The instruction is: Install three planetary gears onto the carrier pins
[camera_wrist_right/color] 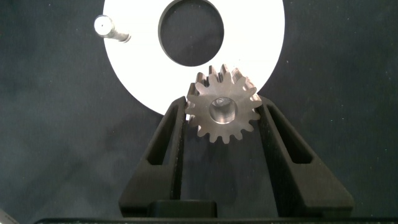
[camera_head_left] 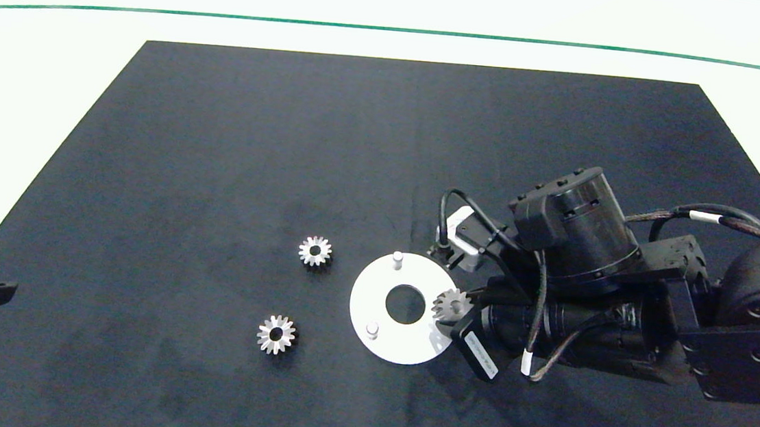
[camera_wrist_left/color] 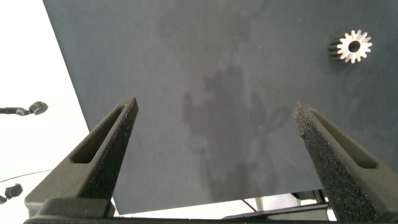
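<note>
Sitting gear (camera_wrist_right/color: 221, 111) between right fingers (camera_wrist_right/color: 177, 124)

a large black mat (camera_head_left: 233, 159) covers most of the white table (camera_head_left: 48, 74), leaving bare white margins along the far edge and both sides. a thin green line (camera_head_left: 396, 30) curves across the white surface beyond the mat's far edge. the light is bright and even.
</note>
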